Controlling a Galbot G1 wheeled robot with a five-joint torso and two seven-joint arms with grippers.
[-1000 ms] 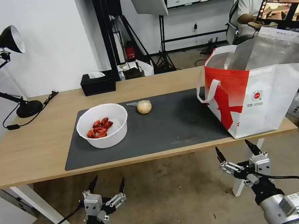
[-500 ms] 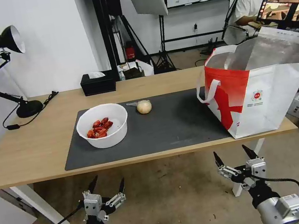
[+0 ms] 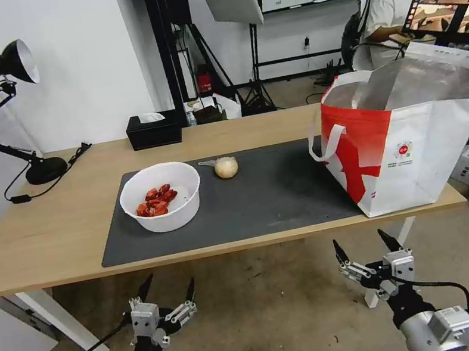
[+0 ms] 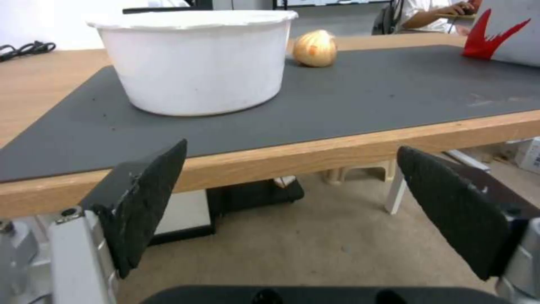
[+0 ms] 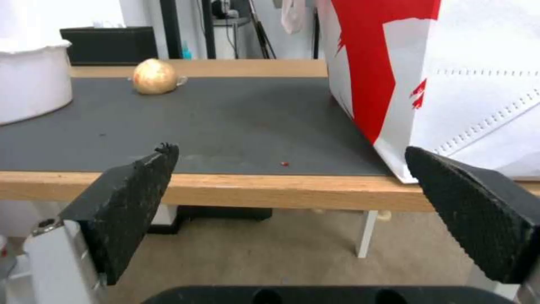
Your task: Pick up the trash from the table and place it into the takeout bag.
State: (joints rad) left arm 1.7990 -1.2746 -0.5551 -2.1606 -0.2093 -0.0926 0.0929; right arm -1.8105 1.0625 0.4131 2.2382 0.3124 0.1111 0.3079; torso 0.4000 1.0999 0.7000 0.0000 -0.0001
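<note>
1. Black fingers of the left tool [image 3: 167,286] are spread wide and hold nothing; it is in front of the front edge of the surface [image 3: 45,233], pointing level toward the table.
2. The right tool [image 3: 359,243] is also spread wide and empty, in front of the surface edge, near the takeout bag [image 3: 409,138].
3. The bowl is white and round, with red scraps inside, and stands on the left part of the dark grey mat [image 3: 274,193].
4. The plastic-wrapped beige ball [image 3: 226,167] lies on the mat just beside the bowl, on its far right side, not touching it.
5. The takeout bag stands upright and open at the right end of the surface, its silver lining visible.
6. A black tissue box [image 3: 154,130] and a black desk lamp [image 3: 5,113] stand at the far side, well apart from the tools.
</note>
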